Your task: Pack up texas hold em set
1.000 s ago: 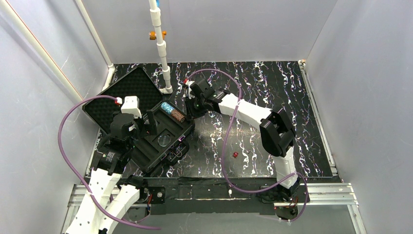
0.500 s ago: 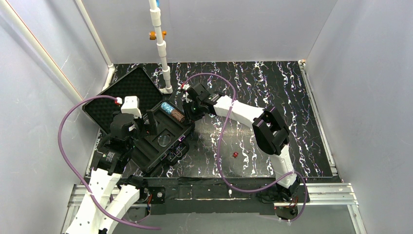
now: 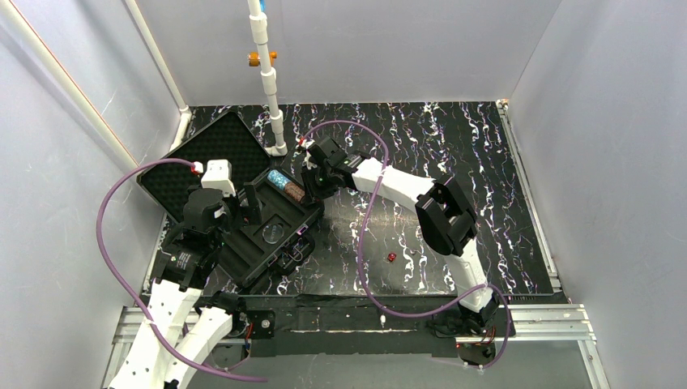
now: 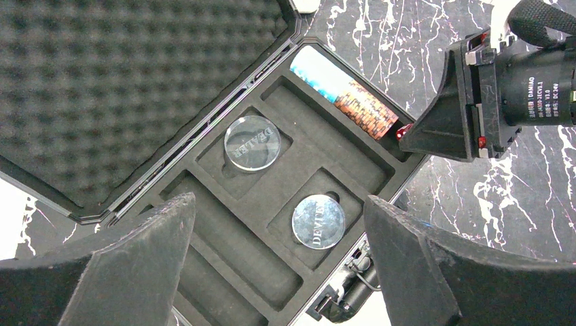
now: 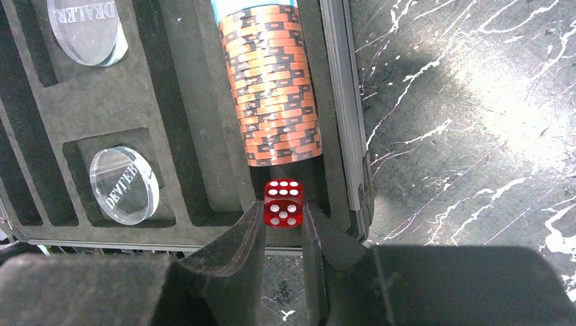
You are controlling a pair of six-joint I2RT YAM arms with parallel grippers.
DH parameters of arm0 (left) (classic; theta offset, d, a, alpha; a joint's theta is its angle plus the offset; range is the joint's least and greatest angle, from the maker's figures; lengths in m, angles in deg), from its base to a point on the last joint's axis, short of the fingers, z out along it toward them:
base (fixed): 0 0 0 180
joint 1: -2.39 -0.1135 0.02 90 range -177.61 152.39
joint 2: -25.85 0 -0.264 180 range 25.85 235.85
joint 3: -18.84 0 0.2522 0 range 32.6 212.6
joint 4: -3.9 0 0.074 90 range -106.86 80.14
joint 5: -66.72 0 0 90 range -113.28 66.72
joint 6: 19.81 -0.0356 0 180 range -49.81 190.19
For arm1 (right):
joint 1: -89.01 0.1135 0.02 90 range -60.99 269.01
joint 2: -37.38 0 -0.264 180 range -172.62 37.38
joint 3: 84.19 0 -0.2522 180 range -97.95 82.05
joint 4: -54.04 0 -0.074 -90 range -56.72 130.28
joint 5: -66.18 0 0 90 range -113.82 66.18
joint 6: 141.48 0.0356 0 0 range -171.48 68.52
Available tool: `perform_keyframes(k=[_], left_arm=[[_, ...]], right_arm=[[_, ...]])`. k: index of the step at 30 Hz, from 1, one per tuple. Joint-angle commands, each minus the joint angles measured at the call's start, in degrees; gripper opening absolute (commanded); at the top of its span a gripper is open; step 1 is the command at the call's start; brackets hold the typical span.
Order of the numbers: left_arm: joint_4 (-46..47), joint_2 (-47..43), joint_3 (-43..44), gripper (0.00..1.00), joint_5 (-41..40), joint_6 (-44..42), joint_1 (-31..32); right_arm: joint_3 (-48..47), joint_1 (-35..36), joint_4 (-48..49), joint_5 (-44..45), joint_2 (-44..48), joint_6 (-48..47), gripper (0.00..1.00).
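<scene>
1. Top external: an open black case (image 3: 219, 154) sits at the left of the table (image 3: 454, 162); a red die (image 3: 391, 257) lies well right of it.
2. Left wrist: the left gripper (image 4: 277, 204) is spread wide and empty above two clear discs (image 4: 252, 141) in foam pockets.
3. Right wrist: the right gripper (image 5: 283, 216) pinches a second die (image 5: 283, 202) just beside the brown chips (image 5: 275, 88) in the case's right slot.

Black marbled table (image 3: 486, 162) with open black case (image 3: 217, 147), one loose red die (image 3: 391, 257)
</scene>
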Motion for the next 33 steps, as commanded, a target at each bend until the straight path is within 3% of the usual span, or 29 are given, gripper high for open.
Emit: perform_keyframes(k=[1,12,23,33], left_arm=[[-0.55,-0.11,0.99,0.93,-0.75,-0.33,0.29],[-0.53,-0.07,1.04,0.93,-0.73,-0.35,0.22],[-0.57,-0.06,1.04,0.93,-0.64,-0.35,0.29],[-0.5,-0.1,1.04,0.93,0.09,-0.18,0.3]], right_arm=[[-3.04,0.17,1.13,-0.08,-0.39,0.01,0.29],[-4.66,0.19,0.72,-0.09,-1.1,0.43,0.55],[-6.56,0.19,-3.47,3.58,4.28,-2.31,0.62],[3.91,0.06,-5.31,12.63,16.35,-5.27,0.72]])
